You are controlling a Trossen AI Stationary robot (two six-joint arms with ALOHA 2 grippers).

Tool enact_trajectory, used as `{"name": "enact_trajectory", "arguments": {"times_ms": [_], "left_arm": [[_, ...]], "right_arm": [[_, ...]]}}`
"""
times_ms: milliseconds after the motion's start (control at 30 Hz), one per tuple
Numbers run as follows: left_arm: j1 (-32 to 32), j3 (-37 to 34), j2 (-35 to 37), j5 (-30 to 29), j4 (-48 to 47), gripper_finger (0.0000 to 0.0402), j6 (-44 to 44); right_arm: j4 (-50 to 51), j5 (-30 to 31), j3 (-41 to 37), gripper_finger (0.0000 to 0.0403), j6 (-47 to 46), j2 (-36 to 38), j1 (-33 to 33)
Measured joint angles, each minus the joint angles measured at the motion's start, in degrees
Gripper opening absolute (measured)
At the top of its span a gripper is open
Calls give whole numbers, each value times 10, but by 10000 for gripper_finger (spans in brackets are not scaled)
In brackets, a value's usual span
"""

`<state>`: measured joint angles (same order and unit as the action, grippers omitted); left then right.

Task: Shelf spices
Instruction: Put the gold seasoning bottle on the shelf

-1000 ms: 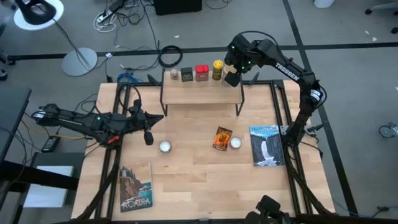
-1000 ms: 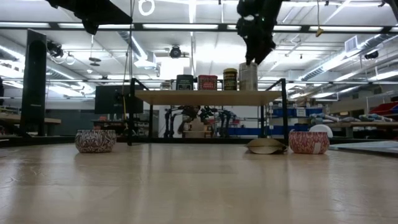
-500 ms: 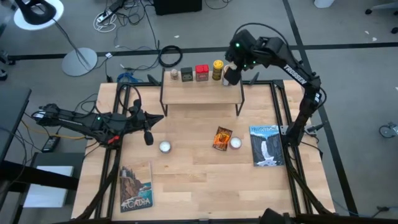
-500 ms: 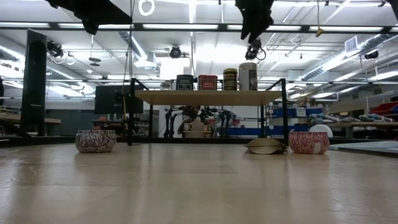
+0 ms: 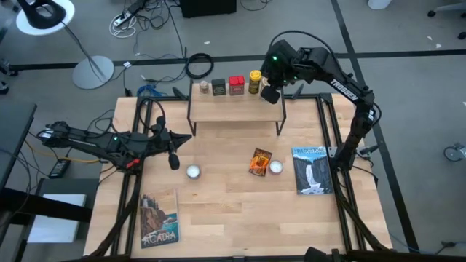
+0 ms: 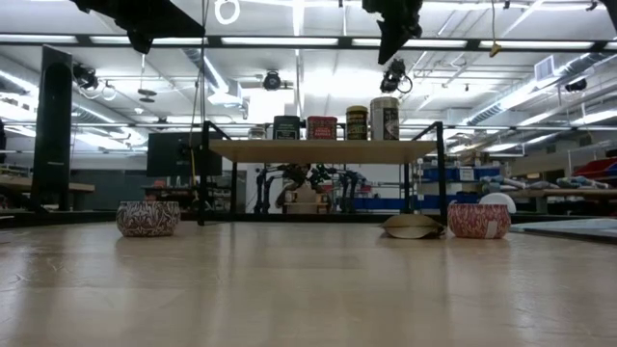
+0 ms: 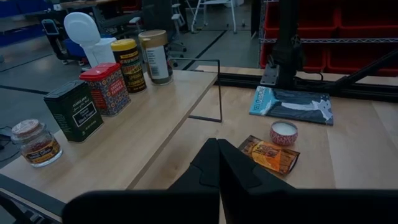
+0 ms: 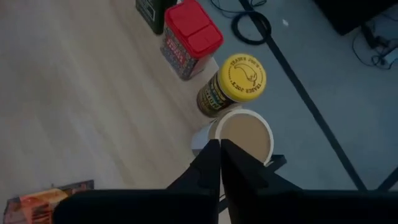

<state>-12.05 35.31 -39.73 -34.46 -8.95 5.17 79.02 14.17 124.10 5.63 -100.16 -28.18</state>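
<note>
spices (image 7: 102,87): five upright on shelf (image 5: 237,108) | orange packet (image 5: 260,161): flat on table

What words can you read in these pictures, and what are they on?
"ACADIA": on the left book.
"TROSSEN": on the right arm.
"TRADER JOE'S": on the yellow lid.
"YELLOWSTONE": on the right book.

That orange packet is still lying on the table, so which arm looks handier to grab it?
Probably the right. The right gripper hangs shut above the shelf, empty, and the orange packet lies on that arm's side of the table. The left gripper, also shut, is held up, farther away across the table.
</note>
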Motion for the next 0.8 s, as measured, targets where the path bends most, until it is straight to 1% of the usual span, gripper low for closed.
{"name": "enact_trajectory", "arguments": {"times_ms": [67,267,367,500,800], "left_arm": [[0,0,0,0,0,1,0],[0,0,0,0,2,1,0],[0,0,0,0,2,1,0],[0,0,0,0,1,1,0],[0,0,0,0,1,1,0]], "right_arm": [[6,-1,-8,4,-4,-1,-5],[3,-8,-56,2,-11,-1,-20],[-25,-12,-80,2,-11,-1,-25],[-49,-42,-107,1,-11,-1,-27],[-99,-44,-172,1,-7,-1,-28]]}}
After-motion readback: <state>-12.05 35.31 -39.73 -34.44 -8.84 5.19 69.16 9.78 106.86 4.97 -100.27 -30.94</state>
